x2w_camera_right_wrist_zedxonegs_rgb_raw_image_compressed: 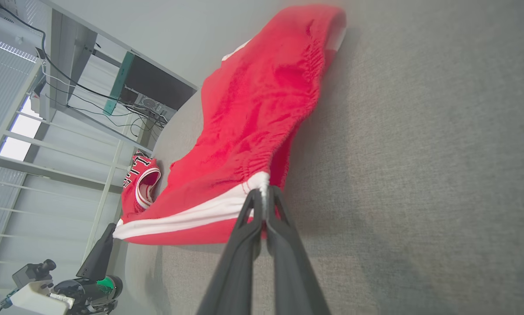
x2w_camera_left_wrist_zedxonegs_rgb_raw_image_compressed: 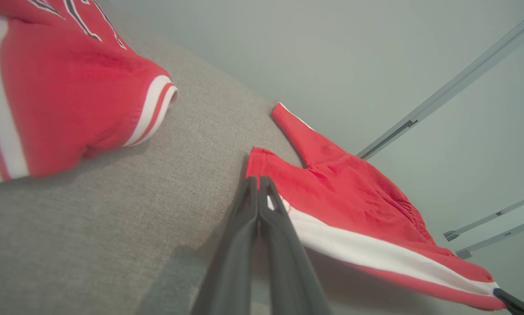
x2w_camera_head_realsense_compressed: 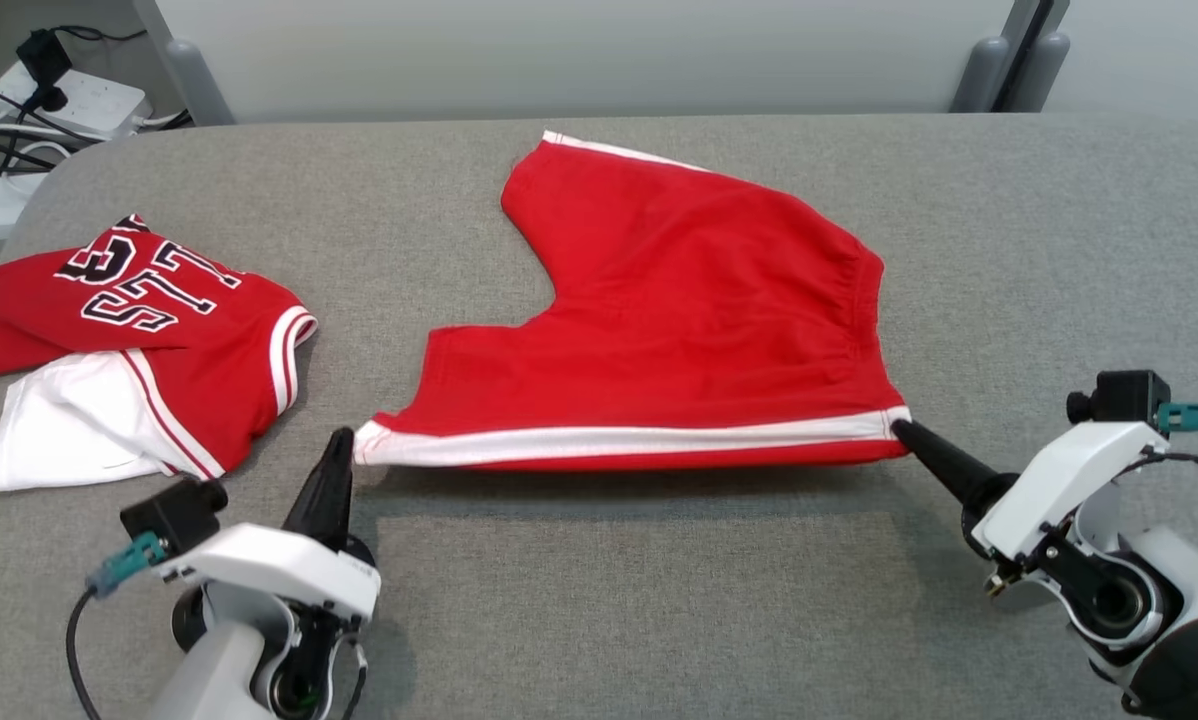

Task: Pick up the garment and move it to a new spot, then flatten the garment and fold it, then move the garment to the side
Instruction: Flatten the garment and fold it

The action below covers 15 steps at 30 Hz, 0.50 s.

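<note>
The garment [x2w_camera_head_realsense_compressed: 679, 300], red shorts with a white side stripe and an elastic waistband, is stretched between both grippers over the grey table [x2w_camera_head_realsense_compressed: 659, 600]. Its near edge hangs just above the surface and casts a shadow; the far leg rests on the table. My left gripper [x2w_camera_head_realsense_compressed: 344, 438] is shut on the hem corner at the stripe's left end, its fingers [x2w_camera_left_wrist_zedxonegs_rgb_raw_image_compressed: 257, 179] pressed together against the fabric [x2w_camera_left_wrist_zedxonegs_rgb_raw_image_compressed: 354, 197]. My right gripper [x2w_camera_head_realsense_compressed: 899, 428] is shut on the waistband corner, and the white stripe end is pinched at its tips [x2w_camera_right_wrist_zedxonegs_rgb_raw_image_compressed: 262, 192] below the shorts [x2w_camera_right_wrist_zedxonegs_rgb_raw_image_compressed: 253, 109].
A crumpled red and white jersey [x2w_camera_head_realsense_compressed: 139, 340] with black lettering lies at the table's left, close to my left arm. A power strip and cables [x2w_camera_head_realsense_compressed: 79, 95] sit beyond the far left corner. Bare grey table stretches right of the shorts and along the near edge.
</note>
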{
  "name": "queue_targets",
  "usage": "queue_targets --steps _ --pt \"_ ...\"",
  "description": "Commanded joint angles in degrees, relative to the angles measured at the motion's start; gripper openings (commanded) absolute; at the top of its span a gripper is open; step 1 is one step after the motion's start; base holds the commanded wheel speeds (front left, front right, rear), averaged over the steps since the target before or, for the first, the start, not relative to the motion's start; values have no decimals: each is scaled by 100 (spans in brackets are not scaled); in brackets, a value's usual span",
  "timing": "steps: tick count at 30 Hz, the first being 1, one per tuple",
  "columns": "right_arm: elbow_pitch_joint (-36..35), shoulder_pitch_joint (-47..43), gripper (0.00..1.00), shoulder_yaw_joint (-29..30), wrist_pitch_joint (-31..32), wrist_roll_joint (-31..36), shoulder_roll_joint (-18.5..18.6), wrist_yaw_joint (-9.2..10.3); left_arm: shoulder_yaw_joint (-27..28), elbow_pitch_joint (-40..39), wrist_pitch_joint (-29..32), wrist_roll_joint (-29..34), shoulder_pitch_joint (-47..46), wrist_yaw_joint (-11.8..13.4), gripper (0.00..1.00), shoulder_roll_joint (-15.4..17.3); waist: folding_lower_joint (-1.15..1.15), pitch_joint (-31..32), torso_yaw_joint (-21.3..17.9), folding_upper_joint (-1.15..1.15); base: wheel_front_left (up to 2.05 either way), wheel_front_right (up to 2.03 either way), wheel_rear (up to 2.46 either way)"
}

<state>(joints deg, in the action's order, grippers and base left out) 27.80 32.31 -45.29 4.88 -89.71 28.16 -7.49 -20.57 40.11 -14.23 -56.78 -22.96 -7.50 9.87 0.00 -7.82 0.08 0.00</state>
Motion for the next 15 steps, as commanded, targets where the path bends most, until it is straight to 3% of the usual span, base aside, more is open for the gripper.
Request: queue_targets --steps 1,13,14,15 --pt "-127 -159 0 -36 -81 -8 121 0 247 -97 -76 53 37 1 0 168 0 36 1 0 0 0 0" --pt "-414 -640 0 -50 -101 -88 219 0 394 -169 -76 365 643 1 0 -55 0 149 36 0 0 0 0" --pt "-392 -647 28 -75 -132 -24 228 0 381 -145 -76 411 639 1 0 -55 0 140 35 0 0 0 0" --pt "-355 -638 68 -98 -206 70 234 0 380 -116 -76 473 629 1 4 -49 0 127 36 0 0 0 0"
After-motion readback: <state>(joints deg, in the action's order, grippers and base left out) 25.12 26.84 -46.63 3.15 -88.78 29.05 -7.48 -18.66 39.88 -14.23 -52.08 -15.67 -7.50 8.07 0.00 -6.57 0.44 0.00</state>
